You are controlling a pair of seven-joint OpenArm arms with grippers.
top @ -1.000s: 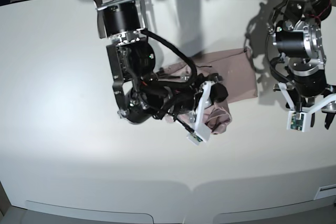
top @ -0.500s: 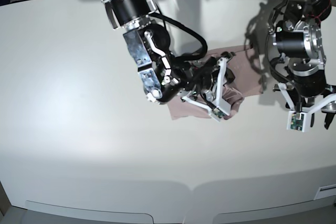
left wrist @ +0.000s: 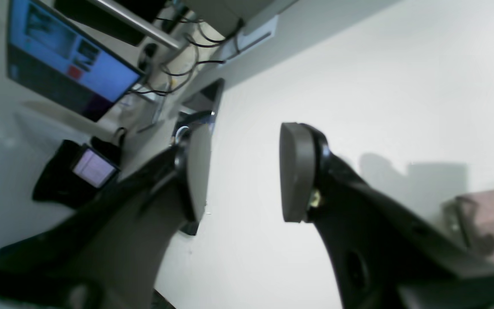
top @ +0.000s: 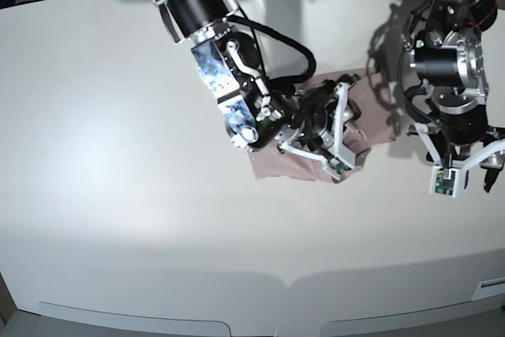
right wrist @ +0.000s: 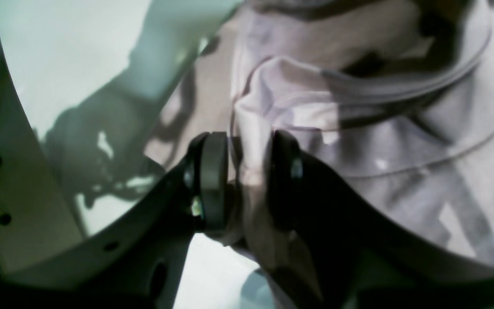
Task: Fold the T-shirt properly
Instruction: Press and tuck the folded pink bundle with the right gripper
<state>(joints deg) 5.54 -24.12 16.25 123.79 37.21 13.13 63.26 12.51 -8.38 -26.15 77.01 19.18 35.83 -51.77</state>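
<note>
In the right wrist view we see the right claw [right wrist: 242,180] closest to the lens, its two pads narrowly apart with a fold of the T-shirt [right wrist: 358,141] running between them; whether the pads press that fold or merely flank it, we cannot tell (motion blur). This view alone shows the cloth's ridges and seams piled just beyond the pads.

The left wrist view gives us the left claw [left wrist: 242,171] part open, nothing between its pads [left wrist: 292,171], bare worktop [left wrist: 380,86] beyond. Only a corner of the T-shirt [left wrist: 491,214] shows at the right edge, well apart from the pads. A lit monitor [left wrist: 62,60] stands off the worktop's far edge, seen in no other view.

The base view shows the layout: the T-shirt [top: 371,116] lies bunched right of the worktop's [top: 118,195] centre, under the right claw [top: 347,128]. The left claw [top: 485,165] hangs beside the cloth, clear of it.
</note>
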